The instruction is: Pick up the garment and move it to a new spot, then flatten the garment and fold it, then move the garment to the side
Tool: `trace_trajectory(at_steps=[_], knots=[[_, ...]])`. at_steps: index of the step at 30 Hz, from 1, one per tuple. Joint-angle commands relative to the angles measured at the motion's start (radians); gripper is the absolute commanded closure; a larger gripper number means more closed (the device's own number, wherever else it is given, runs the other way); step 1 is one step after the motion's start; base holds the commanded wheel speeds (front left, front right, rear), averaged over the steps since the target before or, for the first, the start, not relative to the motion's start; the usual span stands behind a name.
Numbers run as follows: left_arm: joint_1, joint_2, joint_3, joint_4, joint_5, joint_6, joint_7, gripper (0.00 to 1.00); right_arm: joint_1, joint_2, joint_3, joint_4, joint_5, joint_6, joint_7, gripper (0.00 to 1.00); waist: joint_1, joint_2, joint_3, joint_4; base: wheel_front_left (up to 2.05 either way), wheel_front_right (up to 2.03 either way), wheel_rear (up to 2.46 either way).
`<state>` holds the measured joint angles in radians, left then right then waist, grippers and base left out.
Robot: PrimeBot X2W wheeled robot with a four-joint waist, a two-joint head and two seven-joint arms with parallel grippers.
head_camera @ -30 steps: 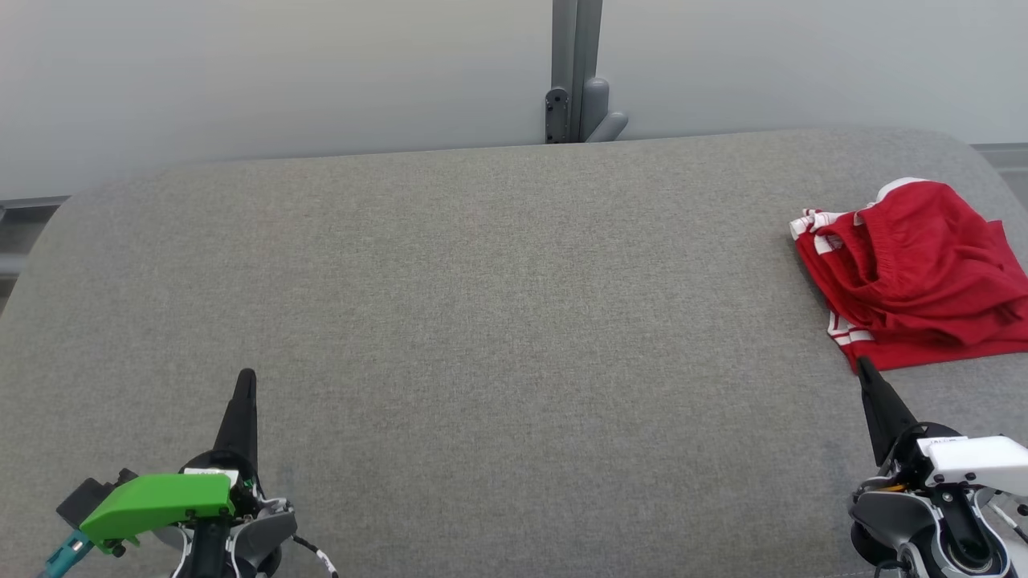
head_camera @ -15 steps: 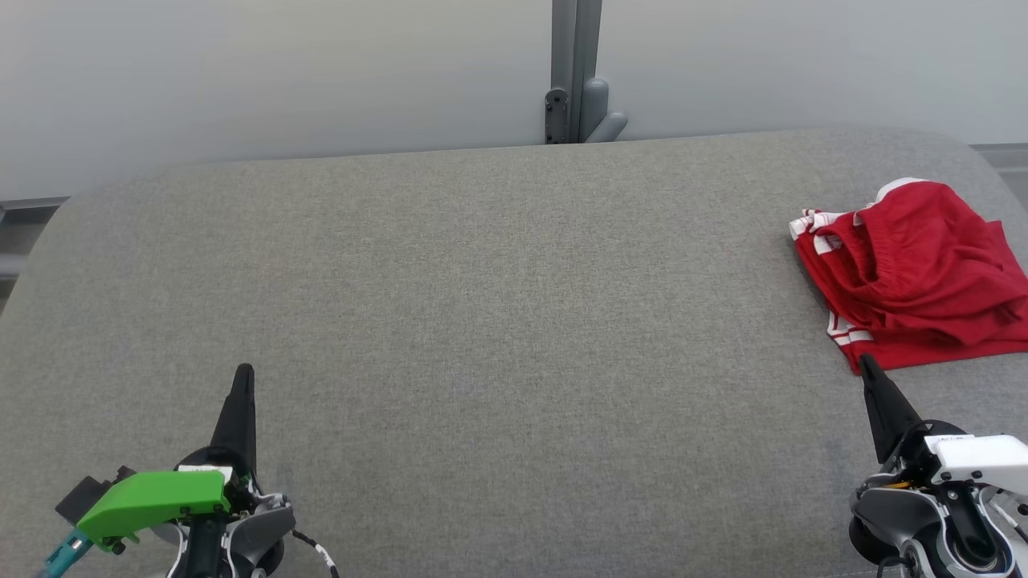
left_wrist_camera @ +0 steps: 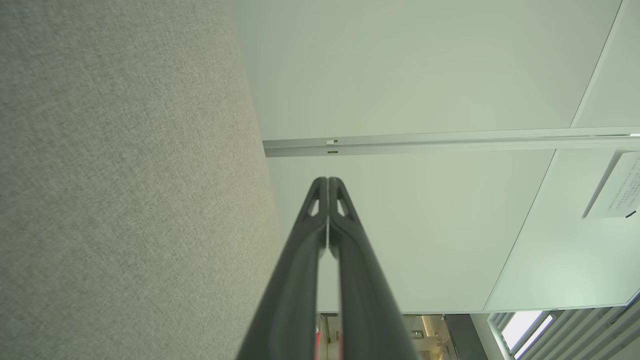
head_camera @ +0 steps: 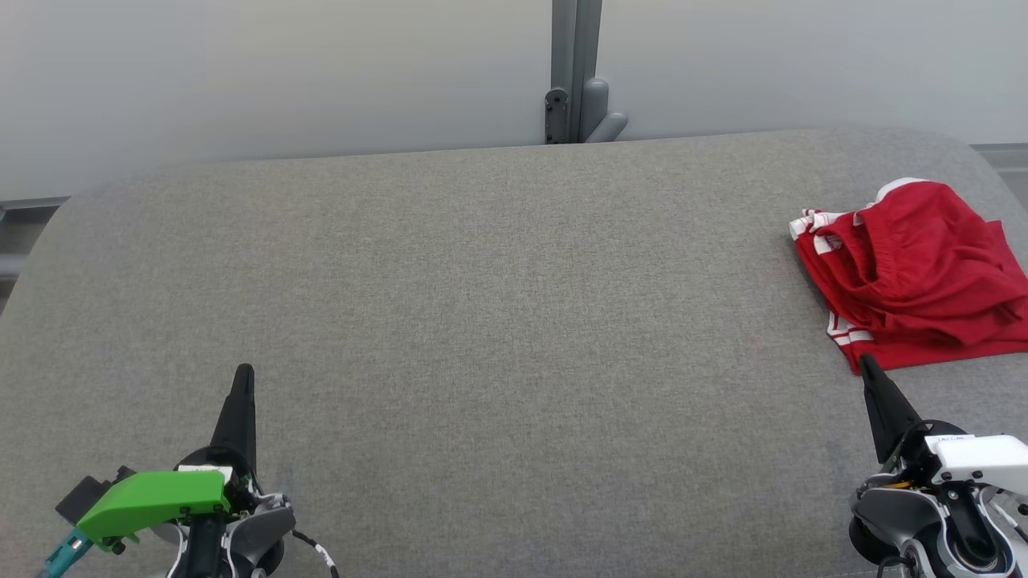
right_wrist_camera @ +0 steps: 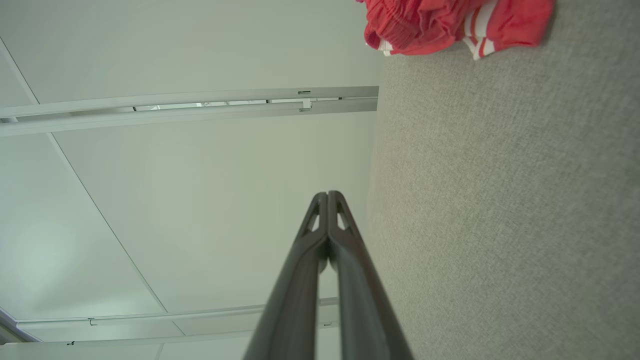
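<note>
The garment [head_camera: 915,277] is a pair of red shorts with white stripes, lying crumpled at the far right of the grey padded table [head_camera: 498,321], partly cut off by the head view's right edge. It also shows at the top of the right wrist view as the garment [right_wrist_camera: 450,25]. My right gripper [head_camera: 866,365] is shut and empty, its tip just below the garment's near hem. In its own view the right gripper [right_wrist_camera: 328,194] has both fingers pressed together. My left gripper [head_camera: 243,372] is shut and empty at the lower left, far from the garment; the left gripper [left_wrist_camera: 328,180] points past the table edge.
A pale wall runs behind the table, with a grey post and bracket [head_camera: 577,76] at its middle. The table's rounded corners lie at the far left and far right. Wide bare fabric stretches between the two grippers.
Both grippers shifted very slightly a second ago and have stayed still since. The garment has not moved.
</note>
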<state>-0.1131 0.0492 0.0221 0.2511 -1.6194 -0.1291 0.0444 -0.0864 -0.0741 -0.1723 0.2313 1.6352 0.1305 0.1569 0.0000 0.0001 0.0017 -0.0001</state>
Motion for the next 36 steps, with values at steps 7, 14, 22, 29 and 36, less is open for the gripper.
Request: trace_trajectory(at_steps=[7, 14, 22, 29, 36], knots=[[-0.009, 0.002, 0.002, -0.002, -0.006, -0.005, 0.005, 1.0, -0.007, 0.001, -0.005, 0.002, -0.006, 0.0, 0.004, 1.0, 0.0, -0.0001, 0.0, 0.0, 0.0, 0.0, 0.0], [-0.009, 0.002, 0.002, -0.002, -0.006, -0.005, 0.005, 1.0, -0.007, 0.002, -0.007, 0.002, -0.008, 0.0, 0.006, 1.0, 0.0, -0.0001, 0.0, 0.0, 0.0, 0.0, 0.0], [-0.009, 0.002, 0.002, -0.002, -0.006, -0.005, 0.005, 1.0, -0.008, 0.003, -0.008, 0.002, -0.009, 0.0, 0.008, 1.0, 0.0, -0.0001, 0.0, 0.0, 0.0, 0.0, 0.0], [-0.009, 0.002, 0.002, -0.002, -0.006, -0.005, 0.005, 1.0, -0.008, 0.004, -0.01, 0.003, -0.01, 0.0, 0.009, 1.0, 0.0, -0.0001, 0.0, 0.0, 0.0, 0.0, 0.0], [-0.009, 0.002, 0.002, -0.002, -0.006, -0.005, 0.005, 1.0, -0.008, 0.005, -0.011, 0.003, -0.011, 0.0, 0.011, 1.0, 0.0, -0.0001, 0.0, 0.0, 0.0, 0.0, 0.0]])
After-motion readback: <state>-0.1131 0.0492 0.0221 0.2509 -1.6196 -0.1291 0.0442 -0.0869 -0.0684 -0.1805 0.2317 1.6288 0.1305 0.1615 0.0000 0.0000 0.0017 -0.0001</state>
